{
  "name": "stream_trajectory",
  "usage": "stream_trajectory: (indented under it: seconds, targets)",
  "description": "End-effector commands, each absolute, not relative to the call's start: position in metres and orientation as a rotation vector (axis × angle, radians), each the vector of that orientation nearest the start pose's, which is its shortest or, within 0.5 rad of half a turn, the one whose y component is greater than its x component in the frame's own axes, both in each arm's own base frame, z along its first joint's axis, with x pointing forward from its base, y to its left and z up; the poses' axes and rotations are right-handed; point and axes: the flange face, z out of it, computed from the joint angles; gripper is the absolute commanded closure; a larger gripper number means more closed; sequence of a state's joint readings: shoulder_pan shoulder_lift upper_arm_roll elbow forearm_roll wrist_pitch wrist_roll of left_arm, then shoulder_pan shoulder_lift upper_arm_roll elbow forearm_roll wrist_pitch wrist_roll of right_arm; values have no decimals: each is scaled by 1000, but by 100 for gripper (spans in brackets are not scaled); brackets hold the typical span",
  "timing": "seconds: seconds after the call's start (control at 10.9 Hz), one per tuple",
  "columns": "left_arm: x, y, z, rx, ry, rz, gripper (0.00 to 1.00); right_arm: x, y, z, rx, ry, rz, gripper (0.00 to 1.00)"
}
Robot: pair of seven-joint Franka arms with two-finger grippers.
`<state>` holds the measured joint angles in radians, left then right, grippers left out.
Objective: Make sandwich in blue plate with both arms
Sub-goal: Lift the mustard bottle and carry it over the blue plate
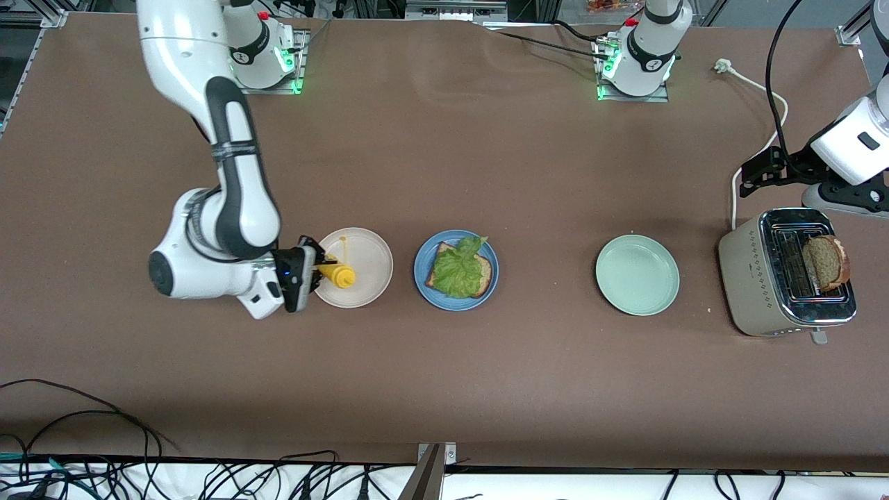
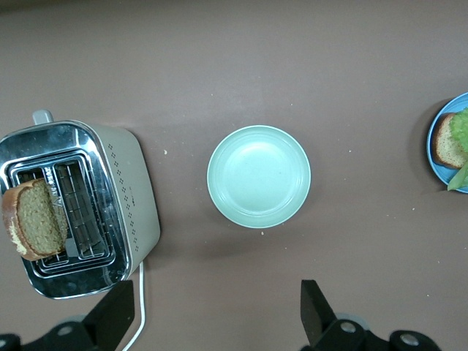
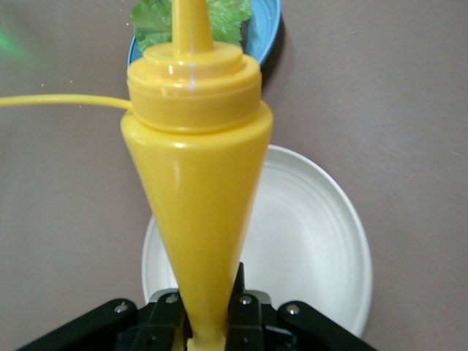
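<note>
Both arms are glossy white with black sections at the joints. The right arm (image 1: 229,167) has a long black band along its forearm and a round black cap at the elbow end. Each base (image 1: 642,52) shows a green light and a black ring. The right gripper (image 3: 208,322) is black with small silver screws. The left gripper (image 2: 219,322) has black wedge-shaped fingers (image 2: 117,311). A black cable runs to the left arm.
</note>
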<state>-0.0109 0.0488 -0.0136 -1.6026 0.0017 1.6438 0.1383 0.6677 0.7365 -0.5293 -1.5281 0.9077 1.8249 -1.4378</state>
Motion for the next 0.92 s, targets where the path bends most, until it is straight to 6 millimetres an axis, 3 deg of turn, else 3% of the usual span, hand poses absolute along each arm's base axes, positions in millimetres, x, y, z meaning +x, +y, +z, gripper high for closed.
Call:
stream_trajectory:
  seconds: [0.0, 0.28, 0.64, 0.83]
  targets:
    - [578, -13, 594, -3109, 258, 2, 0, 630, 280, 279, -2315, -1598, 113, 100]
    - [578, -13, 594, -3109, 258, 2, 0, 605, 346, 293, -2480, -1704, 240, 100]
    - [578, -13, 594, -3109, 258, 2, 0, 565, 401, 292, -2629, -1912, 375, 100]
    - [578, -12, 594, -3109, 256, 2, 0, 534, 437, 268, -2754, -2057, 457, 100]
